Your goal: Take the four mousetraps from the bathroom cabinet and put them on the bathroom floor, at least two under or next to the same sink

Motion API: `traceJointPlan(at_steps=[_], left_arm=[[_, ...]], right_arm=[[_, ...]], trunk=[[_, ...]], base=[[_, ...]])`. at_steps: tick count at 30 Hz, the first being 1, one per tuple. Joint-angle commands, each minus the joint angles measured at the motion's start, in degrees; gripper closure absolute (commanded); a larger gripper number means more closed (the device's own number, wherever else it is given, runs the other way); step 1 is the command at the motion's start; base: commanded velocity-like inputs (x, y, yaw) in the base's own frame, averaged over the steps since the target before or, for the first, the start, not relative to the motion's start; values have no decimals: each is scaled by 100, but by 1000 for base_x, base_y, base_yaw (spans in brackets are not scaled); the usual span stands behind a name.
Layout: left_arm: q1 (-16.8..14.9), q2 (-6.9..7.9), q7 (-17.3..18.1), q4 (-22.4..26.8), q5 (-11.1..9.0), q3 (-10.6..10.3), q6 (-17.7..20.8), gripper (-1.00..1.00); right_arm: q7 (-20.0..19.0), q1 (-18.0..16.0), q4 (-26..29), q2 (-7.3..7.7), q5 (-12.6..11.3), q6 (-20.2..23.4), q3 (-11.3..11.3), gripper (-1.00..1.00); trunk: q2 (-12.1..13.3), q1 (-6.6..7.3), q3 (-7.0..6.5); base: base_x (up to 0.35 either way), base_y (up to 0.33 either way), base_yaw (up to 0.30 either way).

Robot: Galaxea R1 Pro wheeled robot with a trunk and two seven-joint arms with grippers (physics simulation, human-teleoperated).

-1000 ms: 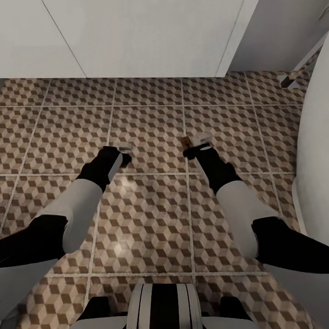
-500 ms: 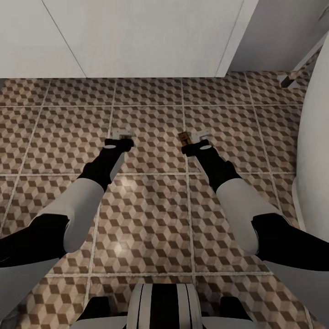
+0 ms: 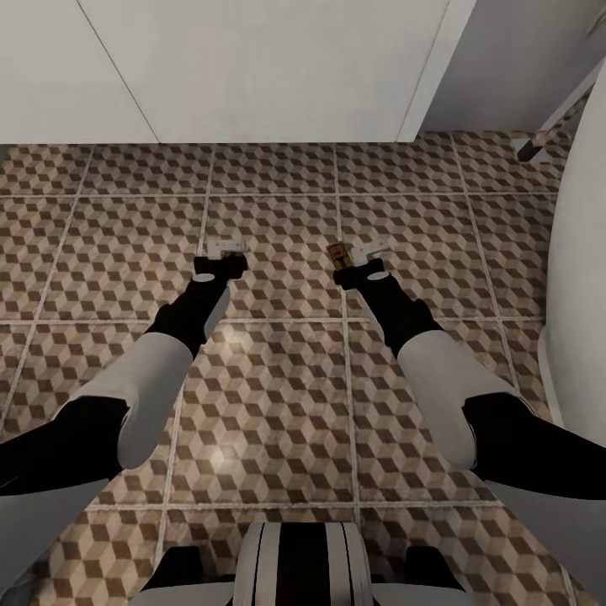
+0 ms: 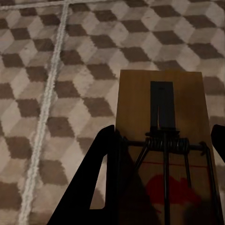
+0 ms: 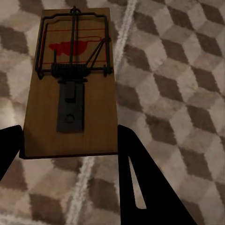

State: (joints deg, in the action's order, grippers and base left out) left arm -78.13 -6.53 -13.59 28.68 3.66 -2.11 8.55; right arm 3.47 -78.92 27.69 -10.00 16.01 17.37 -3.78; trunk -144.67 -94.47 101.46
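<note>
Mousetrap [image 5: 70, 89]: brown board, red mark.

The bathroom floor [image 3: 278, 396] has brown, beige and cream cube pattern; each mousetrap [image 5: 70, 84] is brown wood with red mark.

white upper arms, black joints and wrists, black grippers with pale fingertips, black-and-white striped trunk.

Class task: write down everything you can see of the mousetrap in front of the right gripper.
The mousetrap is a flat rectangular board that looks like light brown wood. It carries a dark wire bar and coiled spring, a dark metal plate and a red printed mark at its far end. It lies between the two dark fingers of the right gripper, over the cube-patterned bathroom floor beside a pale grout line. Whether it rests on the tiles cannot be told.
</note>
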Motion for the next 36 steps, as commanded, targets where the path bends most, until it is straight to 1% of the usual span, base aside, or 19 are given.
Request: traceJointPlan(at_steps=[1, 5, 8, 17, 29, 36], left_arm=[[27, 2, -44, -27, 47, -25, 34, 100], [181, 3, -47, -116, 55, -26, 14, 100], [236, 3, -48, -134, 55, -26, 9, 100], [270, -3, -48, -127, 63, -26, 7, 100], [272, -6, -48, -90, 64, -26, 6, 100], [272, -6, -48, -74, 64, -26, 6, 100]], right_arm=[[20, -1, 3, 0, 27, 36, -18, 100], [27, -1, 0, 0, 33, 31, -11, 100], [24, -1, 0, 0, 29, 30, -14, 100], [17, 6, -5, 0, 26, 30, -10, 100], [-13, 13, -34, 0, 25, 13, -12, 100], [-6, 17, -266, 0, 25, -317, -9, 100]], trunk=[[-1, 1, 3], [-1, 1, 3], [-1, 1, 3], [-1, 1, 3], [-17, -30, 295], [-17, -30, 343]], base=[[0, 0, 0], [0, 0, 0], [0, 0, 0], [0, 0, 0], [0, 0, 0], [0, 0, 0]])
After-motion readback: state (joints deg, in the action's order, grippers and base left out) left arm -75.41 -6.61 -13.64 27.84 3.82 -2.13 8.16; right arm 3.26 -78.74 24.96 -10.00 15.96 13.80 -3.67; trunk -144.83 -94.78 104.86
